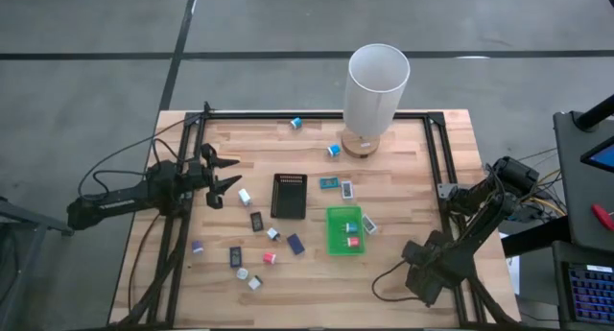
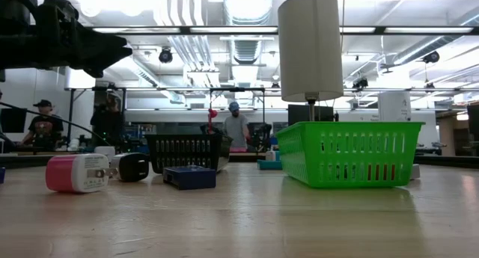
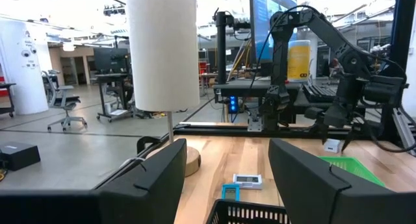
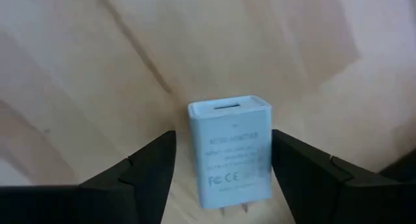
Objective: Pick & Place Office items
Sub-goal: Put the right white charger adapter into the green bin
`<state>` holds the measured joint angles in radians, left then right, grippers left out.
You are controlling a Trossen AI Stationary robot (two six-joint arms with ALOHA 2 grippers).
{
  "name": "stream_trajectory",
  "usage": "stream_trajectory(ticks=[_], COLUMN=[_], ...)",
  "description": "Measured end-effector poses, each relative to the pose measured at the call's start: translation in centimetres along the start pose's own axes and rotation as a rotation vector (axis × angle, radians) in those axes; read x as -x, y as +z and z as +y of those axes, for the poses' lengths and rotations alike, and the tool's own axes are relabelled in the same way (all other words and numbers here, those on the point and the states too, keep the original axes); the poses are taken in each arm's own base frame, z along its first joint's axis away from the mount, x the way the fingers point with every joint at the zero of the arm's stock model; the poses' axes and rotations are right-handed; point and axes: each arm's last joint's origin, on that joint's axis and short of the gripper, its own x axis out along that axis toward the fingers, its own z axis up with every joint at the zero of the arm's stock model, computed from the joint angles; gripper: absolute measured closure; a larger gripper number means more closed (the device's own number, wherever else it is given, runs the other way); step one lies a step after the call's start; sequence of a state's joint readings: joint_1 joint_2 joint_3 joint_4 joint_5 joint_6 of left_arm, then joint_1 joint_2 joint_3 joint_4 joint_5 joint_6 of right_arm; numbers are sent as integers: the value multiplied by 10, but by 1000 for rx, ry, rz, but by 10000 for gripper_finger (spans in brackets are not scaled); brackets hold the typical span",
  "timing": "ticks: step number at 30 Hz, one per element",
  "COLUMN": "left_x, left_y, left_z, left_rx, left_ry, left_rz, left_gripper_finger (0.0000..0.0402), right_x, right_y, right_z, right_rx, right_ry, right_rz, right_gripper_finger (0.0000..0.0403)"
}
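Small office items lie scattered on the wooden table: a white block (image 1: pixel 245 196), a black one (image 1: pixel 256 221), a dark blue one (image 1: pixel 295 243), a pink one (image 1: pixel 270 258), a purple one (image 1: pixel 198 246) and teal packets (image 1: pixel 328 183). My left gripper (image 1: pixel 225 175) hovers open, left of the black ribbed tray (image 1: pixel 289 196), touching nothing. My right gripper (image 4: pixel 224 136) points down near the table's near right corner (image 1: pixel 417 273). Its open fingers stand on either side of a white charger (image 4: pixel 231 152). The green tray (image 1: pixel 344 231) holds a pink piece (image 1: pixel 351 242) and a teal one. My right gripper comes at the white charger from above, one finger on each long side. A strip of table shows between one finger (image 4: pixel 156 165) and the charger. The other finger (image 4: pixel 292 159) stands right at its edge (image 4: pixel 269 139); I cannot tell whether it touches.
A tall white lamp (image 1: pixel 376 82) stands on a round wooden base at the far edge. A white piece (image 1: pixel 369 225) lies beside the green tray's right wall. Black frame rails run along the table's left and right sides. People stand in the room beyond the table.
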<state>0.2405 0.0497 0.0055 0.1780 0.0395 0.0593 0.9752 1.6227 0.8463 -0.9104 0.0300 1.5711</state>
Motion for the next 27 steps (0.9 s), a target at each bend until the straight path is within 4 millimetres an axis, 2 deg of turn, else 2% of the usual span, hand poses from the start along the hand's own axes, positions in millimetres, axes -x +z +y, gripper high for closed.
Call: stream_trajectory(ticks=[13, 27], left_x=[0, 0], left_y=[0, 0], left_z=[0, 0], left_rx=[0, 0], left_ry=[0, 0], left_rz=[0, 0], left_gripper_finger=[177, 176], right_x=[-1, 4], right_y=[1, 5], right_z=[3, 1], right_rx=[1, -67], right_ry=[22, 48], right_rz=[-19, -36], right_gripper_finger=[242, 241])
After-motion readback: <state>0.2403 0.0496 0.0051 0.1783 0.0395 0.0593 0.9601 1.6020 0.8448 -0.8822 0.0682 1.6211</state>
